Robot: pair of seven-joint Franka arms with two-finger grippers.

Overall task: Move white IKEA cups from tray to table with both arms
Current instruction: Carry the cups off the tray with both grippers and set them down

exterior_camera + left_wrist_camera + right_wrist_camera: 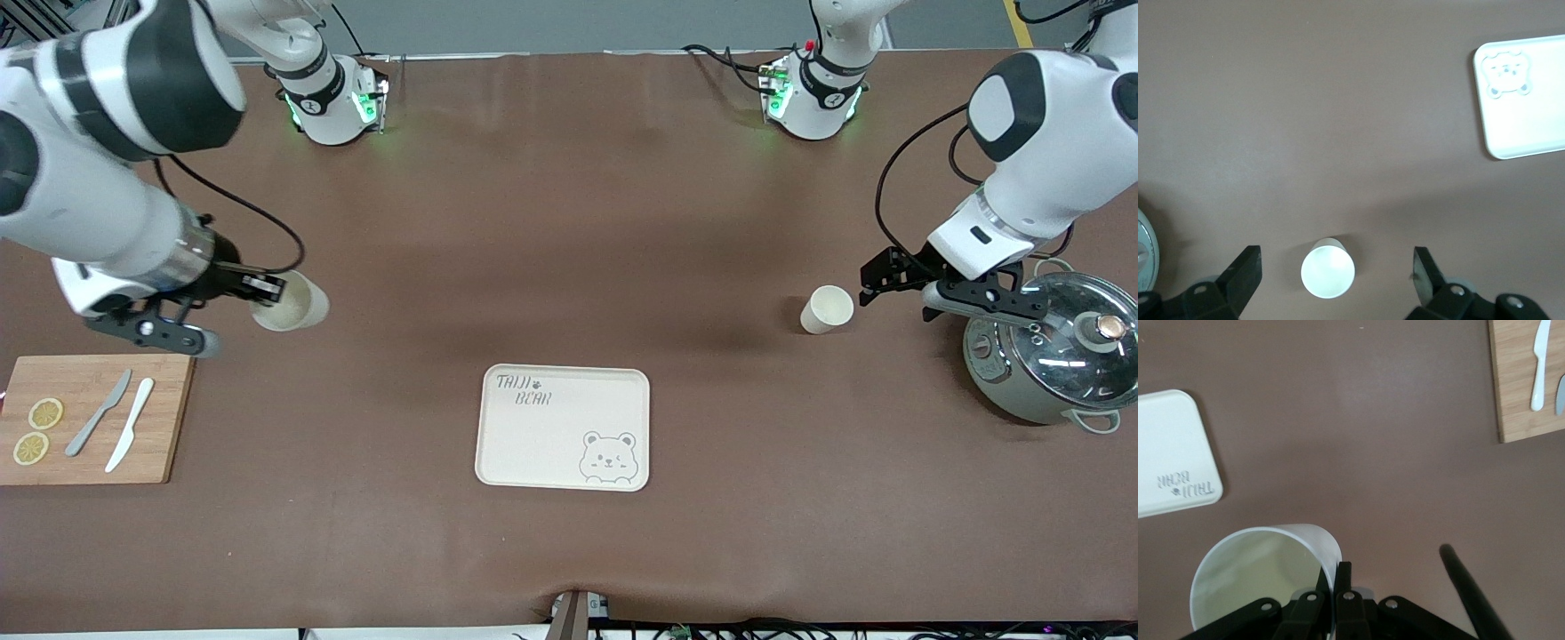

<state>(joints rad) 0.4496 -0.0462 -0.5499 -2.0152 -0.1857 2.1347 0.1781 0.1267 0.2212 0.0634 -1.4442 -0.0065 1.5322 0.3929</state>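
Two white cups were in play. One cup [292,303] was clenched by its rim in the right gripper [263,291], lifted and tilted above the brown surface [569,222] toward the right arm's end, over bare surface next to the wooden cutting board [89,418]. In the right wrist view the gripper [1335,577] pinched the cup's wall [1265,577], one finger inside the rim and one outside.

The other cup [827,309] stood upright on the surface toward the left arm's end, beside the grey-green pot [1049,360] with its glass lid. The left gripper [876,283] hung close to this cup, on the pot's side of it, with its jaws spread wide and grasping nothing. The left wrist view looked straight down into that cup [1328,271], which sat between the two parted fingers [1245,273] without touching either.

The cream bear tray [565,427] lay flat near the middle of the surface, nearer to the front camera than both cups and well apart from each. It carried nothing, and a bear drawing marked one corner.

On the cutting board lay a grey knife [98,413], a white knife [130,424] and two lemon slices [37,431], the knives side by side and the slices toward the board's outer end.
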